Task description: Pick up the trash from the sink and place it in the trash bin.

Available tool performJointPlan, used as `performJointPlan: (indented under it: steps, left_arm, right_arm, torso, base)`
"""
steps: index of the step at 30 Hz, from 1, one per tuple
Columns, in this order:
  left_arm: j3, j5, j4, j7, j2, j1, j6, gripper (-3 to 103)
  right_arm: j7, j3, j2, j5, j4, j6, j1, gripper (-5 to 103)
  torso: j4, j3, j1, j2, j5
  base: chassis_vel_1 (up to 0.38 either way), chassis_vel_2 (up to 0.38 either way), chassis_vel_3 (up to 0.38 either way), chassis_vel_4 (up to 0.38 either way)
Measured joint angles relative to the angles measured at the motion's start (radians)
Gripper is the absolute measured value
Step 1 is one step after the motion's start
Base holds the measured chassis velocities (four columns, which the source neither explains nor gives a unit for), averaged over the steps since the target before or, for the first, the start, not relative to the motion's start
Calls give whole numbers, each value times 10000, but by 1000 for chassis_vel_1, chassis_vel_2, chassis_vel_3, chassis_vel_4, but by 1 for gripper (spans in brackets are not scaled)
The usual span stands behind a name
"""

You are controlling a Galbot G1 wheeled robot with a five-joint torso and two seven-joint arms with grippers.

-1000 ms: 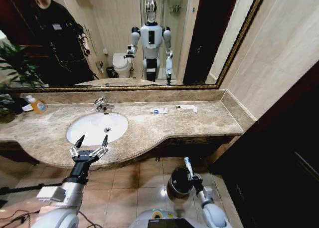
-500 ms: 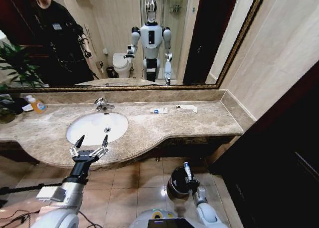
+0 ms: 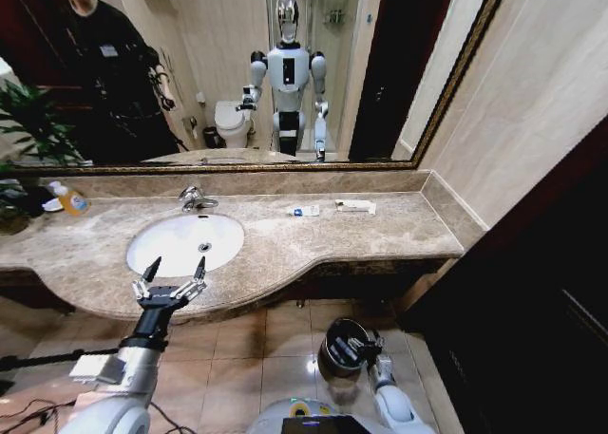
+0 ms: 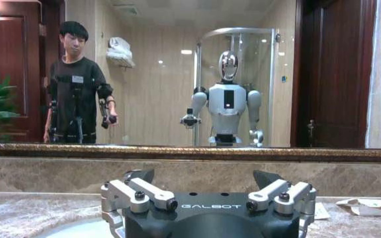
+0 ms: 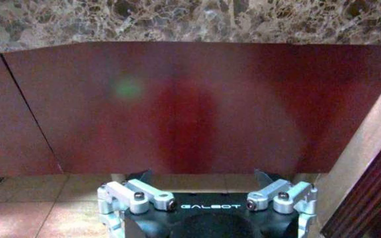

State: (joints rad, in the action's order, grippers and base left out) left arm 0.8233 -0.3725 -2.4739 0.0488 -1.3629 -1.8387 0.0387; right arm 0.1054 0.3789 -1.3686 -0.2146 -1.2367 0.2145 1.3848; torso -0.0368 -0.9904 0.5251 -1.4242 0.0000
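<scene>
- Since 0.5 s ago the white tube has gone from the right gripper (image 3: 356,347), now fingers spread and empty, just above the bin (image 3: 339,347); tube presumably inside.
- Risk: gripper clips the bin's shiny metal rim, tipping the small round bucket.
- Left gripper (image 3: 171,278) hangs released at the sink's (image 3: 180,241) front edge; glossy white oval basin looks empty.
- Packets (image 3: 353,206) remain on the marble counter's back edge.

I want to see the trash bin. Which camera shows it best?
The head view: the trash bin sits on the floor under the counter, with the right gripper over its rim. The right wrist view faces the red cabinet front, and the left wrist view faces the mirror.
</scene>
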Motion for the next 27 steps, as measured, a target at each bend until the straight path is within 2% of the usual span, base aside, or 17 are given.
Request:
performJointPlan:
  steps: [15,19,27]
  left_arm:
    - [0,0,0,0,0,0,0,100]
    - [0,0,0,0,0,0,0,100]
    - [0,0,0,0,0,0,0,100]
  right_arm:
    - [61,35,114,-185,-617,-34,333,100]
    - [115,68,438,-572,-1873,-257,839,100]
    - [156,324,836,-448,-3617,-161,1535,100]
  torso:
    - [0,0,0,0,1]
    - [1,0,-2,0,0]
    - [0,0,-2,0,1]
  base:
    - [0,0,0,0]
    - [0,0,0,0]
    - [0,0,0,0]
